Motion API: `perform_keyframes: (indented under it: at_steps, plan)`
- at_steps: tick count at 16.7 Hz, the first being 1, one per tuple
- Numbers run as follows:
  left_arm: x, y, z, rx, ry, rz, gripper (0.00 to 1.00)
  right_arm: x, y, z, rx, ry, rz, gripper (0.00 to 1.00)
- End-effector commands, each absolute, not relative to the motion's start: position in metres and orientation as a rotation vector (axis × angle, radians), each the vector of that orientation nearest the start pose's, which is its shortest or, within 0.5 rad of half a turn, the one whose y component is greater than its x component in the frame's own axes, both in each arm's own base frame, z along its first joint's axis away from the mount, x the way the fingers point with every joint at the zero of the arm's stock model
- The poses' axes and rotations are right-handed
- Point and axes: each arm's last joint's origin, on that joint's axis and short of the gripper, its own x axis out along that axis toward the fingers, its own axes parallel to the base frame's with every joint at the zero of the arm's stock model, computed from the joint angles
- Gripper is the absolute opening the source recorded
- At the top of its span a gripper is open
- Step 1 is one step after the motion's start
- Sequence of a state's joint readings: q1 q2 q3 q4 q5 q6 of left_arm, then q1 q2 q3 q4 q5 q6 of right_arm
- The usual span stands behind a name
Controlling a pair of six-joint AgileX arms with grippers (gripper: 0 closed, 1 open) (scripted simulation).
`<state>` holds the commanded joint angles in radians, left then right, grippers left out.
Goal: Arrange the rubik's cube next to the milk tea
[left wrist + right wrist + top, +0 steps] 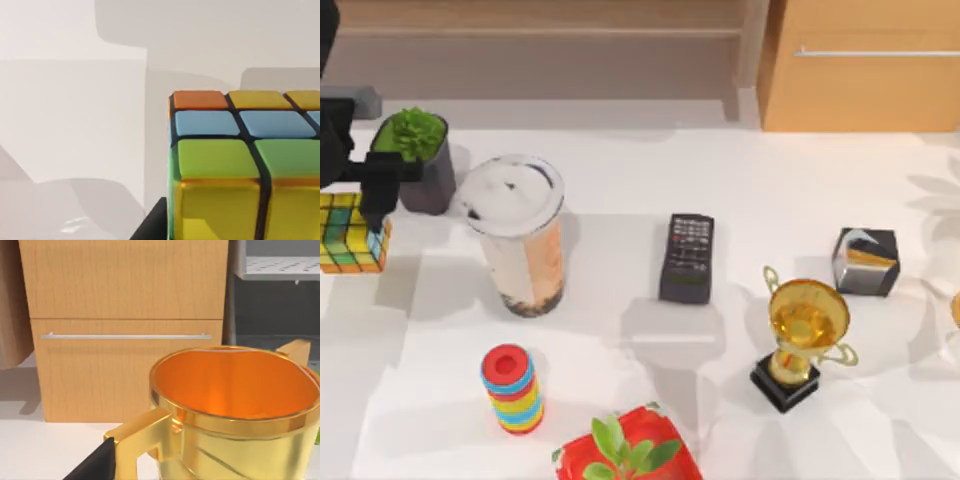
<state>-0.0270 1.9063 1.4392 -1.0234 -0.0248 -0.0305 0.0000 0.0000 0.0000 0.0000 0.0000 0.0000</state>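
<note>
A: Status on the left gripper [365, 215]?
B: At the table's far left edge, coming in from above. Pinching the rubik's cube [350, 234] across its top corner; dark finger pressed on the cube's near face, cube looking raised off the table [740, 170] judging by the shadow under it, not certain.

A: Left wrist view?
B: Same cube [245, 165] tight under the camera, orange, blue, green, yellow rows visible, a dark fingertip [152, 222] flush against its side. Consistent with a firm pinch for carrying.

A: Target?
B: Milk tea [520, 240] upright, to the right of the gripper, apart from the cube. Plant pot [420, 160] just behind the gripper, nearly touching the arm. Ring stack [512, 390] nearer the front, right of the gripper.

A: Arm pose?
B: Left arm reaching down steeply, wrist roughly vertical. Probably mid-carry; cube not yet beside the cup.

A: Right arm?
B: Parked by the gold trophy [235, 410]; one finger [95, 465] visible, open or closed cannot tell.

A: Risk?
B: Clipping the pot, or nudging the tall cup on approach.
</note>
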Motion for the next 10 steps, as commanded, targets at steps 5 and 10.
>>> perform_keyframes:
  at_steps: [5, 10]
  plan:
    - [0.365, -0.013, 0.182, 0.018, 1.514, 0.006, 0.0, 0.106, -0.001, 0.16, 0.0, 0.0, 0.0, 1.0]
    - [0.362, -0.017, 0.164, 0.026, 1.573, -0.009, 0.0, 0.106, -0.001, 0.16, 0.0, 0.0, 0.0, 1.0]
